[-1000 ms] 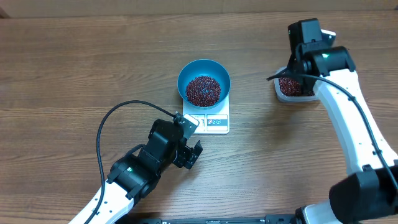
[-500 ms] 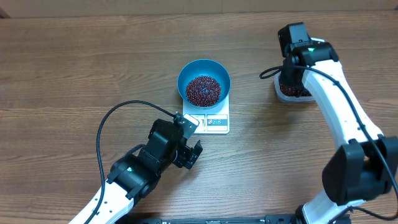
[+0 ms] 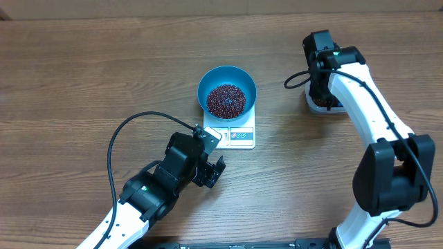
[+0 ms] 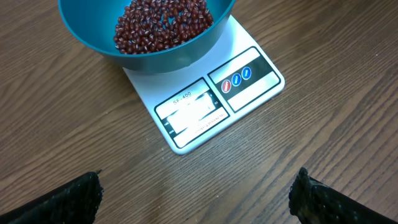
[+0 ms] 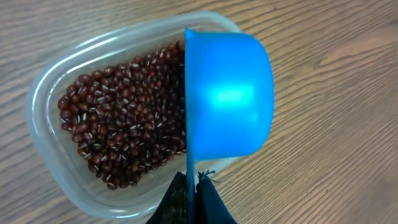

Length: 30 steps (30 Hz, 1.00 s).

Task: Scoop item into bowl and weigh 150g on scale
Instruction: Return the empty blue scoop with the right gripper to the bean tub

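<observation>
Right arm (image 3: 360, 90) extends to 2 o'clock; right claw (image 5: 193, 186) clamps a small blue plastic scoop (image 5: 227, 106) edge-on over the clear plastic tub (image 5: 43, 155). Left claw (image 4: 199, 199) wide open, 7 o'clock of white square scale (image 4: 211, 106).

The white right arm (image 3: 367, 97) has swung its wrist leftward and a little toward the table's centre. The right gripper (image 5: 193, 198), clamped on the handle of a small bright blue plastic scoop (image 5: 227, 102), has travelled with it. The forearm now lies across the clear rounded-rectangular plastic tub (image 3: 311, 105), hiding most of the dark red-brown beans (image 5: 118, 130) that showed in the overhead view a second ago. The arm's dark elbow joint (image 3: 393, 176) has risen further into view, and the black cable loop (image 3: 292, 79) has shifted left.
</observation>
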Motion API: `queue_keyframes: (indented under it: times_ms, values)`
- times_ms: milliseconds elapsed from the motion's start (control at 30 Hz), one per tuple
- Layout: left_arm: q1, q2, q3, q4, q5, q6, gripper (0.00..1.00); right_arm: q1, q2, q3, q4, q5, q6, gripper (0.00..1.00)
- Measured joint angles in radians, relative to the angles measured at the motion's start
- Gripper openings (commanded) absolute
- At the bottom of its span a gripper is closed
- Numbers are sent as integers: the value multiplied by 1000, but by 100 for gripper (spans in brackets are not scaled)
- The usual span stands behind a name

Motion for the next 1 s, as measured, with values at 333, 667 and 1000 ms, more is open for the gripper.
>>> queue_keyframes:
  times_ms: [333,667,1000]
  values:
    - [0,0,0,0,0,0,99,6,66,0,-11,-47,3,4]
    - [0,0,0,0,0,0,100,0,66,0,-12,-140,3,4]
    - [0,0,0,0,0,0,100,-1,65,0,4,-216,-1,4]
